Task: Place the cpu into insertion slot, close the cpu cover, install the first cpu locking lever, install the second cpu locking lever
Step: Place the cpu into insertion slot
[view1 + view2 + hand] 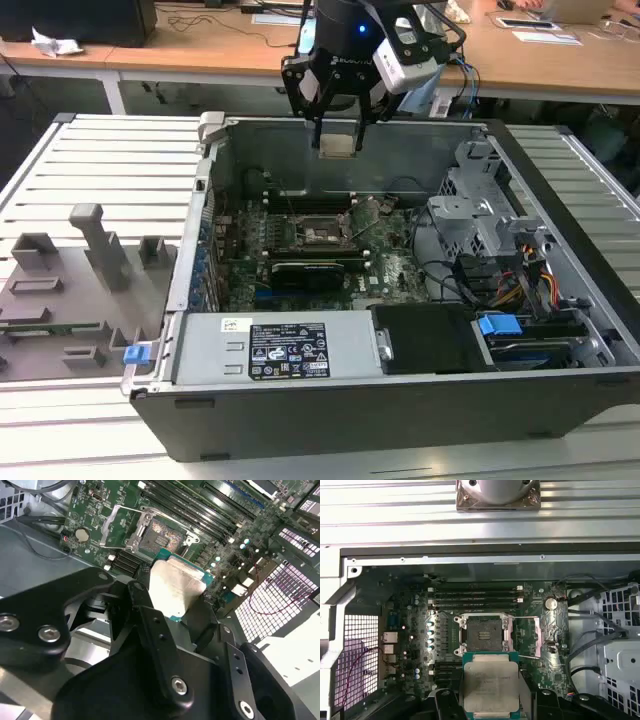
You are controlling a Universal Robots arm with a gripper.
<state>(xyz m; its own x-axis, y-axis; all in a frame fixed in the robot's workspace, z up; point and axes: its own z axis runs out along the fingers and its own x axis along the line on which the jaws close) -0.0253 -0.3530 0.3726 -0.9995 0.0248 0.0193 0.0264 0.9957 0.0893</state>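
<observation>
Gripper [338,138] pinching the cpu [337,146] by two opposite edges, black fingers [141,599] pressed against its sides in the second wrist view, silvery-grey top facing up. Held high above the open computer case [160,400], well apart from the board beneath.

Nearest in the exterior view, a grey power supply [288,350] with a label on top, and a blue latch [137,353] at its corner toward the exterior view's left. Just beyond, a long black card [312,270] lying across the green motherboard [395,265].

Farther in, the insertion slot [320,232], bare, dark contact field exposed, nothing seated. Right beside it in the first wrist view, the cpu cover [527,636], a thin silver frame swung open and off the slot. Past the slot, a row of long narrow memory slots [475,594].

Then the case's far wall [400,150]. Toward the exterior view's right, a grey drive cage [490,210] with cables. Farthest off, a wooden desk [200,55].
</observation>
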